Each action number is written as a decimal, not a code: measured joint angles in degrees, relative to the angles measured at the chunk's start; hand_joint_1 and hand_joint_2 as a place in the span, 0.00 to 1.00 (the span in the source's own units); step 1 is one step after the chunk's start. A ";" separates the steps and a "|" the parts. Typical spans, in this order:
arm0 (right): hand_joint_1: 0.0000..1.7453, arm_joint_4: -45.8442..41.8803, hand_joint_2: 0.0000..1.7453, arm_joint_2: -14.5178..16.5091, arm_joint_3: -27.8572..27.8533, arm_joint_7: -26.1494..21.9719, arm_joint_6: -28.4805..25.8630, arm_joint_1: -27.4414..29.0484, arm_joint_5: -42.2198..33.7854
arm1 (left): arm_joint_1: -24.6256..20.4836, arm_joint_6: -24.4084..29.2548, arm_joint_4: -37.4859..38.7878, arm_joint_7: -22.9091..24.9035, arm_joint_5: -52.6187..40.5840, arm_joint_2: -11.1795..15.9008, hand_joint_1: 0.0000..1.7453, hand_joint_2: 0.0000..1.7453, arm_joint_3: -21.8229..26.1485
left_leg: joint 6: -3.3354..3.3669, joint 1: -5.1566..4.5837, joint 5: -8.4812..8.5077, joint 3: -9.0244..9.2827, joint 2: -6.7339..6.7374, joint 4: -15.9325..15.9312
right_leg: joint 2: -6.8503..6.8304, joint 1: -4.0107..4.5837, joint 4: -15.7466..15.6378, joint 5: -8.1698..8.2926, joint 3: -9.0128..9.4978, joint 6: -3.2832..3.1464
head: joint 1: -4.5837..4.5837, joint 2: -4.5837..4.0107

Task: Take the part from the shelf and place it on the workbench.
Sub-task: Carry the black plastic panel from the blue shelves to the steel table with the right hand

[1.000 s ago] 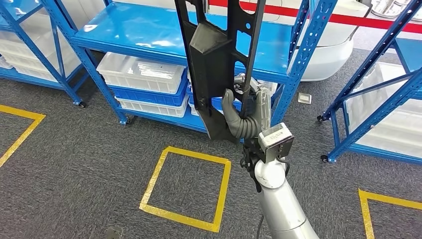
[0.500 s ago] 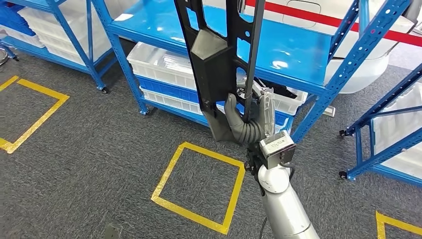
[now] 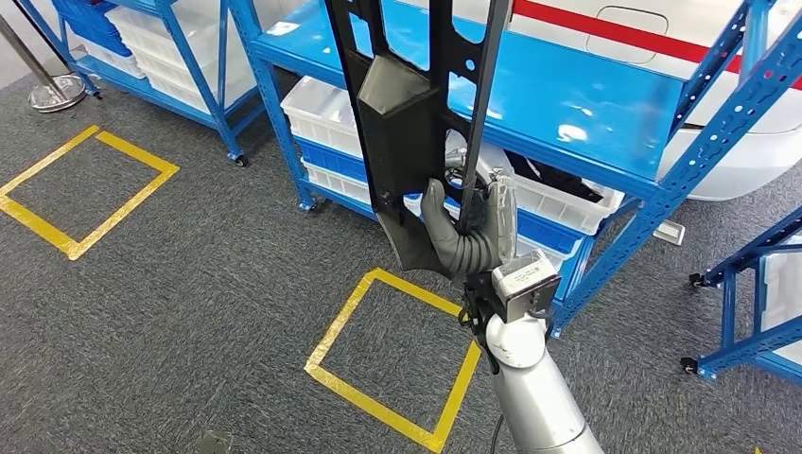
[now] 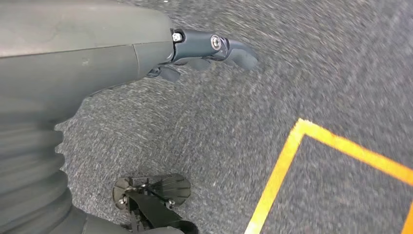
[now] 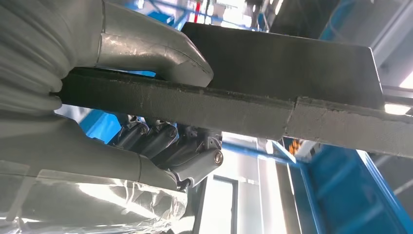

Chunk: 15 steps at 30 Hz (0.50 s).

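Head view, from left to right: a yellow tape square point(image 3: 90, 194) marks the grey carpet point(image 3: 217, 284) at the far left, with a round metal stand base point(image 3: 55, 92) near it. Next comes a blue shelf rack point(image 3: 567, 99) carrying white bins point(image 3: 326, 113) and a blue bin point(image 3: 331, 163) on its lower level. In the middle, the part point(image 3: 407, 123), a long black plastic frame with slots and a raised boxy section, stands nearly upright in front of the rack, lifted clear of the shelf and above the floor. The right hand point(image 3: 465, 232) grips it close to its lower end: the thick grey thumb lies across the front face and the fingers wrap round a thin bar behind. A second yellow tape square point(image 3: 392, 355) lies on the carpet just below the hand, beside the silver forearm. Another blue rack point(image 3: 747, 274) on castors stands at the far right. Right wrist view shows the right hand point(image 5: 122, 97) clamped on the part's point(image 5: 292, 73) edge, thumb on one side and dark fingers point(image 5: 156, 139) on the other. Left wrist view shows the left hand point(image 4: 160, 53) above the carpet point(image 4: 302, 63), holding nothing, its dark fingers point(image 4: 229, 48) loosely extended and apart, near a yellow tape line point(image 4: 277, 180).
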 joint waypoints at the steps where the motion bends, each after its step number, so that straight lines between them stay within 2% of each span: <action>1: 1.00 -0.01 1.00 -0.04 0.00 -0.15 0.00 0.18 -0.08 | 0.03 0.00 0.00 -0.01 0.01 0.01 0.00 1.00 0.10 | 0.10 0.07 1.93 1.79 0.44 -3.38 | -0.45 0.02 0.00 -0.21 0.24 0.11 | -0.01 0.00; 3: 1.00 -0.01 1.00 -0.10 0.00 -0.45 -0.01 0.34 -0.17 | 0.00 0.00 0.00 -0.03 0.02 0.04 0.00 1.00 0.25 | 0.57 -0.21 5.01 6.00 2.15 -11.09 | -1.24 0.34 0.00 -0.69 0.75 0.53 | 0.03 0.00; 4: 1.00 -0.01 1.00 -0.13 0.00 -0.57 -0.01 0.36 -0.18 | -0.03 0.00 0.00 -0.05 0.02 0.05 0.00 1.00 0.27 | 0.90 -0.50 5.60 7.31 2.72 -13.43 | -1.63 0.56 -0.01 -0.90 0.91 0.81 | 0.03 0.00; 5: 1.00 -0.01 1.00 -0.16 0.00 -0.64 -0.02 0.39 -0.18 | -0.05 0.00 0.00 -0.07 0.02 0.05 0.00 1.00 0.30 | 1.20 -0.83 5.55 7.78 2.92 -14.34 | -2.04 0.77 -0.07 -1.06 1.01 1.08 | 0.07 0.00; 7: 1.00 -0.04 1.00 -0.22 0.02 -0.69 -0.02 0.49 -0.18 | -0.02 0.00 -0.01 -0.09 0.02 0.04 0.00 1.00 0.37 | 1.89 -1.12 5.50 7.87 1.93 -14.77 | -2.83 1.00 -0.29 -1.33 1.18 1.64 | 0.09 0.00; 9: 1.00 -0.12 1.00 -0.31 0.03 -0.72 -0.02 0.50 -0.18 | 0.01 0.00 -0.01 -0.13 0.02 -0.03 0.00 1.00 0.44 | 2.75 -0.99 5.97 8.37 0.85 -15.77 | -1.62 0.95 1.18 -2.49 0.60 1.84 | 0.22 0.00; 10: 1.00 -0.16 1.00 -0.39 0.03 -0.74 -0.03 0.50 -0.18 | -0.04 0.00 -0.01 -0.15 0.02 -0.06 0.00 1.00 0.47 | 3.16 -0.88 6.21 8.65 0.30 -16.24 | -0.47 0.91 3.50 -3.72 -0.48 1.70 | 0.35 0.00; 11: 1.00 -0.15 1.00 -0.56 0.04 -0.76 -0.04 0.57 -0.18 | -0.09 0.00 0.00 -0.17 0.02 -0.09 0.00 1.00 0.49 | 3.40 -0.90 6.32 8.71 -0.28 -16.40 | 0.71 0.74 7.17 -5.27 -2.29 1.35 | 0.45 0.00; 12: 1.00 -0.14 1.00 -0.75 0.05 -0.77 -0.05 0.73 -0.19 | -0.14 0.00 0.00 -0.18 0.02 -0.10 0.00 1.00 0.53 | 3.56 -0.91 6.37 8.67 -0.90 -16.43 | 1.35 0.69 11.46 -6.80 -4.51 1.06 | 0.51 0.00; 13: 1.00 -0.13 1.00 -0.96 0.06 -0.78 -0.04 0.93 -0.25 | -0.12 0.01 0.00 -0.18 0.05 -0.11 0.00 1.00 0.57 | 3.58 -0.92 6.36 8.63 -1.60 -16.42 | 1.61 0.65 15.02 -7.78 -6.56 1.03 | 0.60 0.00; 14: 1.00 -0.12 1.00 -1.16 0.07 -0.84 0.03 1.13 -0.41 | -0.06 0.03 0.00 -0.19 0.11 -0.14 0.00 1.00 0.62 | 3.58 -0.93 6.35 8.61 -2.33 -16.41 | 1.74 0.61 16.97 -7.95 -7.92 1.27 | 0.60 0.00; 15: 1.00 -0.11 1.00 -1.32 0.07 -0.97 0.19 1.25 -0.70 | 0.02 0.06 0.00 -0.23 0.20 -0.18 0.00 1.00 0.66 | 3.56 -0.92 6.34 8.62 -3.06 -16.36 | 1.82 0.58 16.46 -7.06 -8.12 1.75 | 0.61 0.00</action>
